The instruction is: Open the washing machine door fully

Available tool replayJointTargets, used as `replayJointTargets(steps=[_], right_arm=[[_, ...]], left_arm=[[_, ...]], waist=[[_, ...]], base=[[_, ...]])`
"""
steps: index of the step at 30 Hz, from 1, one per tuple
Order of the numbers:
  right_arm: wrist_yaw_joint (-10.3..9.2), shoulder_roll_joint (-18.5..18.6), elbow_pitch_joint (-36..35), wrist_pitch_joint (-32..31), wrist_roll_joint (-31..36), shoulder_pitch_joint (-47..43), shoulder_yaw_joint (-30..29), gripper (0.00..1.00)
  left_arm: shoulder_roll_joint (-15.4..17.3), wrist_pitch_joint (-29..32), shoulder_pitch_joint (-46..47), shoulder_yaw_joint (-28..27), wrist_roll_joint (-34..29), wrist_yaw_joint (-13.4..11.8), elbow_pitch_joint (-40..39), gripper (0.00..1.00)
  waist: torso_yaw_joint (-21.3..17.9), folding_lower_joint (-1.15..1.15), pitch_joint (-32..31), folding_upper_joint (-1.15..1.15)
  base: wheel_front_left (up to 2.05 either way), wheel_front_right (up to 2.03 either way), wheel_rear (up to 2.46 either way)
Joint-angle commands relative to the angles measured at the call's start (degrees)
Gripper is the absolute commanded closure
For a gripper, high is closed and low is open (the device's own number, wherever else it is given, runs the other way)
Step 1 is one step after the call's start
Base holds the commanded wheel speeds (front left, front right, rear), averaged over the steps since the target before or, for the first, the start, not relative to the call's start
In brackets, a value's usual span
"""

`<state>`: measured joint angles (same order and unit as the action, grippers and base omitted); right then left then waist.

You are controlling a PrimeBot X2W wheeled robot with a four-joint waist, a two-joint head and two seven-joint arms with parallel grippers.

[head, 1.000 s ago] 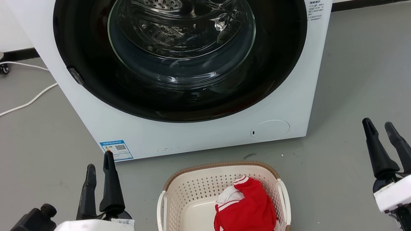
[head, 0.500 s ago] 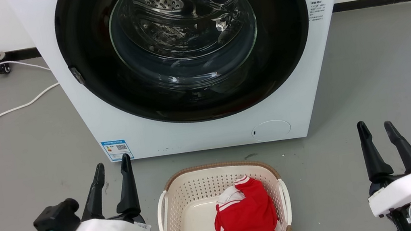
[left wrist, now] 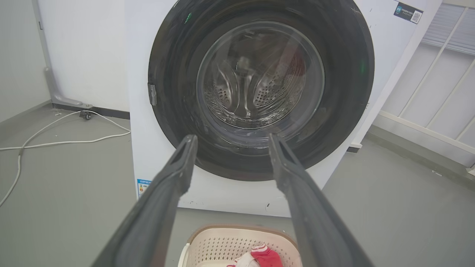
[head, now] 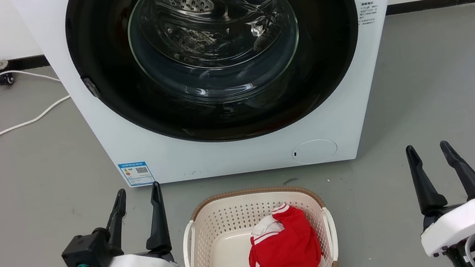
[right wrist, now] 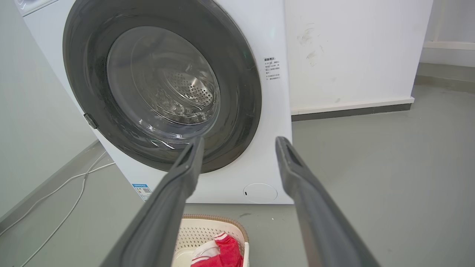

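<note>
With left gripper (head: 138, 191) and right gripper (head: 426, 147) wide apart and empty, reach to the washing machine door (head: 215, 47), shut flat on the washing machine (head: 222, 157). Hook its rim by the grey tab (head: 90, 87); pull slowly.

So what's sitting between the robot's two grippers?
A cream basket with red clothing in it stands on the floor, between the left gripper and the right gripper. The head view shows this.
</note>
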<state>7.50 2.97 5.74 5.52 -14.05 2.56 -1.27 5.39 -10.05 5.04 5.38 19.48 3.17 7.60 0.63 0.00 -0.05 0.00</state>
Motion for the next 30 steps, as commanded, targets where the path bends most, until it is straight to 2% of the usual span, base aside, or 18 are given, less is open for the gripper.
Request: replayJointTargets(steps=[1,13,30], right_arm=[[-0.02,-0.1,-0.7,0.0,1.9,0.0,0.1,0.0],[-0.02,-0.1,-1.2,-0.2,7.3,-0.7,0.5,0.0],[-0.02,-0.1,-1.5,0.6,12.7,-1.2,0.7,0.0]], left_arm=[[0.6,-0.6,1.1,0.6,-1.7,-0.5,-0.3,0.0],[1.3,-2.1,1.0,2.9,-7.1,-2.2,-0.4,0.0],[0.6,-3.9,-0.1,3.1,-12.7,-3.2,-0.7,0.0]], waist=[[0.0,0.0,0.0,0.0],[0.0,0.0,-0.1,0.0],[0.2,0.0,0.0,0.0]], base=[[0.0,0.0,0.0],[0.0,0.0,0.0],[0.0,0.0,0.0]])
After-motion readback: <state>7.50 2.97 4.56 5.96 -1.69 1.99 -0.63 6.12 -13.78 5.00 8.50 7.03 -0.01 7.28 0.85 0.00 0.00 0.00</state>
